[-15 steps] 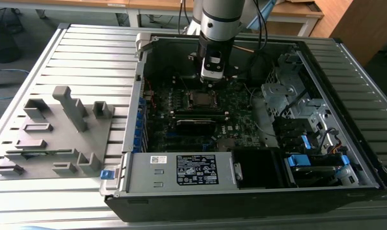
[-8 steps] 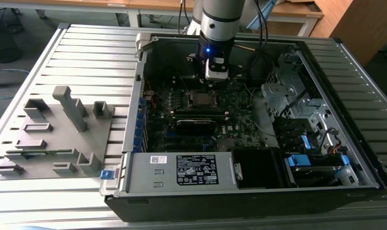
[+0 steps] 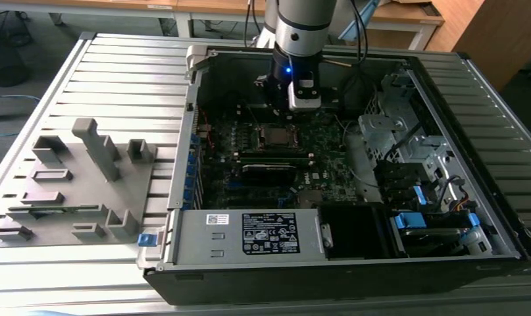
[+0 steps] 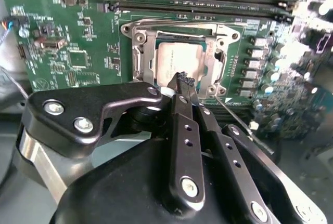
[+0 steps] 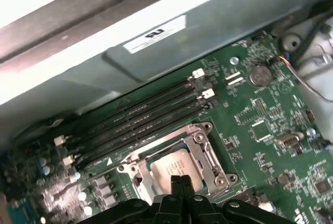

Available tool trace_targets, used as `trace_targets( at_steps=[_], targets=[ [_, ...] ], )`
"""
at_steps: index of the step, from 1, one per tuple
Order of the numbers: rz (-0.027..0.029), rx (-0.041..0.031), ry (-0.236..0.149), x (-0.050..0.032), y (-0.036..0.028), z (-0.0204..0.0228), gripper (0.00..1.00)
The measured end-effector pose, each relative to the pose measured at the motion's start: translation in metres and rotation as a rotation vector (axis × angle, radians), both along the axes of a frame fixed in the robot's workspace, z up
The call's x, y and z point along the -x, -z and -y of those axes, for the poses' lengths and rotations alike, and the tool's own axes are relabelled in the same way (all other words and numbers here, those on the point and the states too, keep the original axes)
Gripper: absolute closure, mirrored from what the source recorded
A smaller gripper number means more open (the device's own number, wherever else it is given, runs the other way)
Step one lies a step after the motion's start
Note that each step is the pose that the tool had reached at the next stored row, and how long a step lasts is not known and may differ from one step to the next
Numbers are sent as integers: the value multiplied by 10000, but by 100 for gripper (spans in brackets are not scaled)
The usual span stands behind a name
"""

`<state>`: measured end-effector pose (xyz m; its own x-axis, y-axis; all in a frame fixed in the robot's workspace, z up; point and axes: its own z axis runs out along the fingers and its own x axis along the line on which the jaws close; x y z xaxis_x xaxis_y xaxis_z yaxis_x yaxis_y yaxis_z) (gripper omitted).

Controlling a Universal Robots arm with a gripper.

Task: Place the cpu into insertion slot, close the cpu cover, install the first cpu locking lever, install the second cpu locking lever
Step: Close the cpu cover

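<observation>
The cpu [image 4: 179, 62] lies silver-grey in the insertion slot [image 3: 277, 136] on the green motherboard; it is also seen in the first wrist view [image 5: 169, 168]. The cpu cover [image 4: 141, 52] lies flat around it, its window framing the chip. A thin metal locking lever [image 4: 237, 114] runs along one side of the socket. My gripper [image 4: 183, 81] hovers just over the chip's edge, its black fingers pressed together and shut on nothing; its tips [image 5: 180, 180] also reach over the socket. In the exterior view the gripper [image 3: 301, 99] hangs inside the case, just behind the socket.
Long black memory slots [image 5: 135, 120] run beside the socket. The power supply [image 3: 247, 234] fills the case's front, and a metal drive cage [image 3: 397, 131] stands on the exterior view's right. A grey parts fixture [image 3: 72, 184] sits on the slatted table on the exterior view's left.
</observation>
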<state>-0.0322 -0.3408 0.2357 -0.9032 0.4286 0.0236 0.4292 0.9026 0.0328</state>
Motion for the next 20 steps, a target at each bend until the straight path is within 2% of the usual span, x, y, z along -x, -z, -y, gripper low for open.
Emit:
trace_targets(
  at_steps=[20],
  targets=[
    [0, 0, -3636, 0, 34, 0, 89]
  ],
)
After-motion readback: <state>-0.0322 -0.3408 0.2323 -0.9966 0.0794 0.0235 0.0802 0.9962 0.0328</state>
